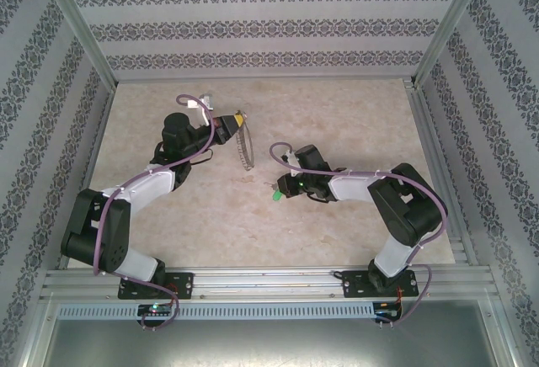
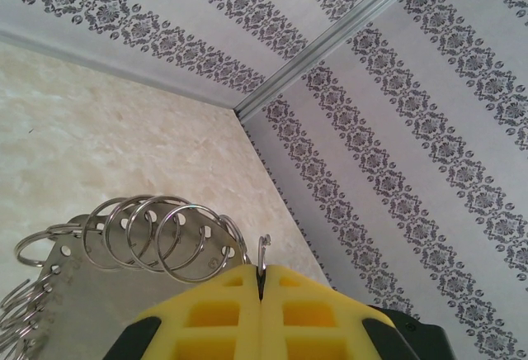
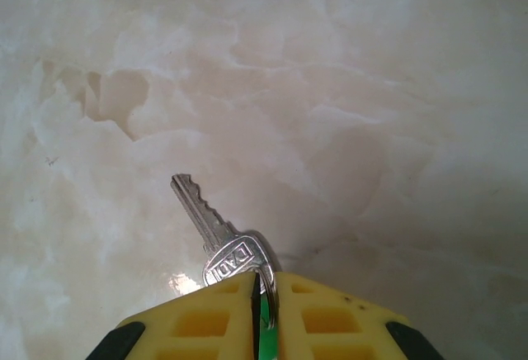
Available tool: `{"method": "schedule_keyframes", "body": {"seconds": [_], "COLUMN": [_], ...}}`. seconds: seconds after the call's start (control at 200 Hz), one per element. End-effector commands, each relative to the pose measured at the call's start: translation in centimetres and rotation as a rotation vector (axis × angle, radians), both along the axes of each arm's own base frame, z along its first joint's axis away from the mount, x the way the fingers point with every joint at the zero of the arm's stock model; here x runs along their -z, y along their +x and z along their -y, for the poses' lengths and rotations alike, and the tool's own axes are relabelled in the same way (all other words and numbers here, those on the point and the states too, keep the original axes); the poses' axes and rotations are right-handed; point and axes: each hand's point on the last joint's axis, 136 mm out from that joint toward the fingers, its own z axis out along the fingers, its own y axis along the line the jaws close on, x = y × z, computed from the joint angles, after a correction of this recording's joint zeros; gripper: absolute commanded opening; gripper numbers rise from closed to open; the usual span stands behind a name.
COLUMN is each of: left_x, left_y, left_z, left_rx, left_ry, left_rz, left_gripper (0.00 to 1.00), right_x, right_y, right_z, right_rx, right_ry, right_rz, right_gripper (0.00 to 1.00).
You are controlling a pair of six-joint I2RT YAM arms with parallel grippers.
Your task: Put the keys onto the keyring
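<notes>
A single piece of writing shows: a short word stamped into the flat silvery head of the key [image 3: 235,262], just ahead of the yellow tips of the right claw [image 3: 265,284]; the letters are capitals set in a thin stamped frame, seen upside down and aslant; an X stands among them; the rest is too small to read surely.

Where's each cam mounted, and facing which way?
Top external: above and behind the bases, looking down on the table; both arms show.
Left wrist: faces the wall corner past the left gripper, shut on the keyring.
Right wrist: faces down at the table; right gripper part open around the key's ring.
Shared: top view also shows keyring and key.
</notes>
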Motion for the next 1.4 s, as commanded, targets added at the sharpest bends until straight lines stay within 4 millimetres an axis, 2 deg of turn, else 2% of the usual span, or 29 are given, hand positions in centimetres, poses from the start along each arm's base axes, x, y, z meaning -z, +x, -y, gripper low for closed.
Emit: {"method": "schedule_keyframes", "body": {"seconds": [0.0,0.649,0.794,0.949,1.109,1.394], "left_x": [-2.0,-2.1,-2.1,-1.9,-1.8,-1.7], "left_y": [-0.8,-0.8,-0.9,-1.1,-1.4,-2.0], "left_z": [0.6,0.7,0.8,1.0,0.9,1.2], "left_rx": [0.03,0.034,0.036,0.046,0.049,0.078], "left_ry": [-0.001,0.002,0.002,0.01,0.02,0.037], "left_rz": [0.08,0.083,0.085,0.083,0.086,0.1], "left_gripper": [0.0,0.0,0.0,0.0,0.0,0.0], "right_x": [-0.6,-0.7,-0.7,-1.1,-2.2,-5.8], "right_y": [0.8,1.0,1.1,1.2,1.4,1.6], "right_z": [-0.5,-1.0,-1.1,-1.1,0.2,3.1], "right_rx": [0.001,-0.007,-0.007,0.0,0.046,0.123], "right_ry": [0.034,0.055,0.065,0.091,0.151,0.222], "right_rz": [0.009,0.002,0.0,0.0,0.011,0.075], "right_gripper": [0.14,0.16,0.11,0.0,0.0,0.0]}}
